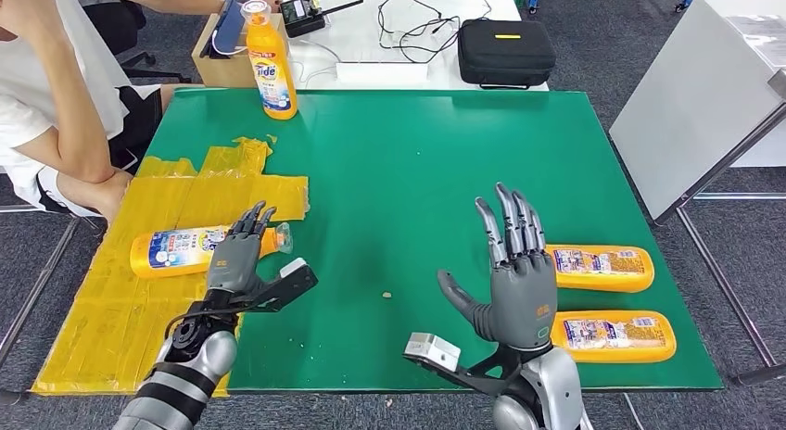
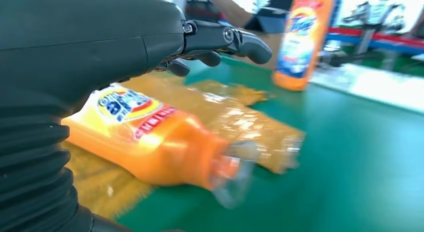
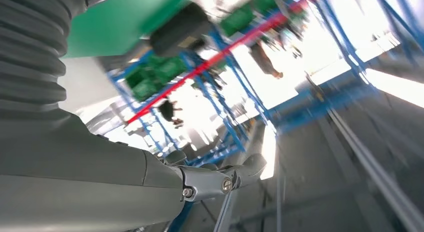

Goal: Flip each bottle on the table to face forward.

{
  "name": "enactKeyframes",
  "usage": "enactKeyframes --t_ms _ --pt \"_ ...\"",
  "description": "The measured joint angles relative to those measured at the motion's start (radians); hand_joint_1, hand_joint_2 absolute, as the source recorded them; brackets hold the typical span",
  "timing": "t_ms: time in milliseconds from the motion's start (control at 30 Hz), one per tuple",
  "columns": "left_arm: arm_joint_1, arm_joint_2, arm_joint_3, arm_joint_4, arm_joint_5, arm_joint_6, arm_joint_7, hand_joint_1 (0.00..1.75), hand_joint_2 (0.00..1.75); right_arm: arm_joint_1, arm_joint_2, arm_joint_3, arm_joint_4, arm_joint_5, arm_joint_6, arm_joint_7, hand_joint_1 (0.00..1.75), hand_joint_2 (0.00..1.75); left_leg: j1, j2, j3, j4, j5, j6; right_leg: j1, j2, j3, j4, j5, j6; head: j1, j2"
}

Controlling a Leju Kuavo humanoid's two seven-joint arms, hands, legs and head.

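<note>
One orange bottle (image 1: 181, 249) lies on its side on the yellow sheet (image 1: 102, 309) at the table's left, clear cap pointing right. My left hand (image 1: 236, 254) hovers over its cap end, fingers stretched out and holding nothing; the same bottle (image 2: 150, 142) lies under the fingers (image 2: 225, 39) in the left wrist view. Two more orange bottles (image 1: 601, 267) (image 1: 614, 335) lie on their sides at the right edge. My right hand (image 1: 510, 272) is raised beside them, fingers spread and pointing up, empty. A further orange bottle (image 1: 271, 61) stands upright at the far left.
A person (image 1: 56, 96) sits at the table's left side, arm near the yellow sheet. Behind the green table (image 1: 408, 170) are a cardboard box (image 1: 222, 64), a black case (image 1: 505, 52), cables and a radio on a white table. A white panel (image 1: 695, 96) stands at the right.
</note>
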Motion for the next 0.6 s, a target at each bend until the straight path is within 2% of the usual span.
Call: enactKeyframes --t_ms 100,200,400,600 --pt "0.071 0.000 -0.006 -0.141 0.077 -0.048 -0.024 0.00 1.75 -0.001 -0.043 -0.038 0.031 0.088 0.085 0.067 0.00 1.75 0.000 0.000 0.000 0.000 0.000 0.000 0.000 0.000 0.000 0.000 0.000 0.000 0.000 0.000" --pt "0.131 -0.001 -0.019 -0.254 0.125 -0.065 -0.047 0.00 1.75 -0.008 -0.082 -0.080 0.064 0.114 0.136 0.090 0.00 1.75 0.000 -0.001 -0.001 0.000 0.000 0.000 0.000 0.000 0.000 0.000 0.000 0.000 0.000 0.000" --pt "0.213 -0.010 -0.037 -0.396 0.243 -0.052 -0.126 0.00 1.75 -0.030 -0.166 -0.155 0.133 0.064 0.239 0.077 0.00 1.75 0.000 -0.001 -0.001 0.000 0.000 0.001 0.000 0.000 0.000 0.000 0.000 0.000 0.000 0.000" --pt "0.245 -0.011 -0.048 -0.464 0.430 -0.135 -0.197 0.00 1.75 -0.060 -0.257 -0.249 0.238 0.019 0.273 0.029 0.00 1.75 0.000 -0.003 -0.001 0.000 0.000 0.001 0.000 0.000 0.000 0.000 0.000 0.000 0.000 0.000"
